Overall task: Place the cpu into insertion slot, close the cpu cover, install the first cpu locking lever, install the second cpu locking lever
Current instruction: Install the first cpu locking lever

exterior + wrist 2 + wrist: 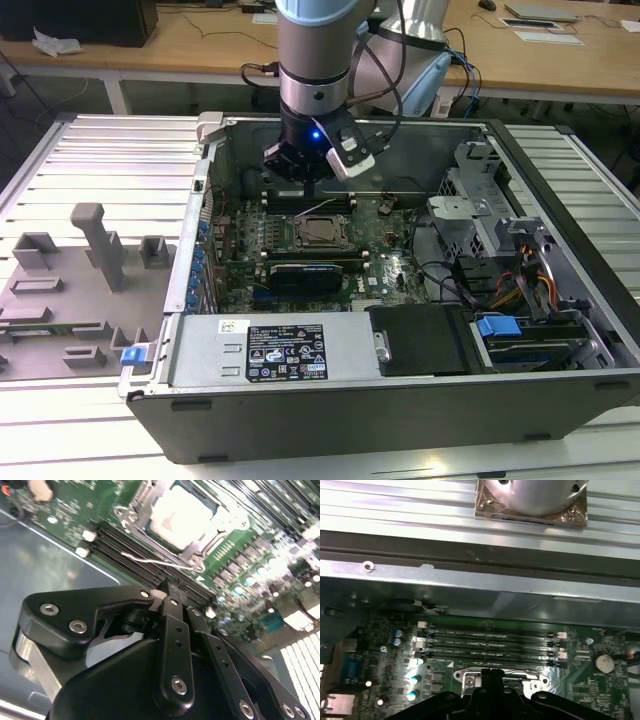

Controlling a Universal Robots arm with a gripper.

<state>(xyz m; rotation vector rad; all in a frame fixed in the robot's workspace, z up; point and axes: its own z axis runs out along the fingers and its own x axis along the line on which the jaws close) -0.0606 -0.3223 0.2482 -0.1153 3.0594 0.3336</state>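
Exterior view: the gripper hangs near the chip, which sits seated in its socket. Second wrist view: its fingers are pressed together and empty, near a loose wire lever; a skewed push could bend it. First wrist view: the memory slots lie close and are easily struck.

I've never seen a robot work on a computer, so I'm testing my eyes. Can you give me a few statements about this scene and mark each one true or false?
1. The claw is gripping the cpu. False: the cpu lies flat on the green circuit board, apart from the claw.
2. The claw hangs above the long black memory slots. True.
3. The grey holder blocks stand at the exterior view's right of the computer case. False: they stand at the exterior view's left of it.
4. The silvery cpu cover frames the cpu. True.
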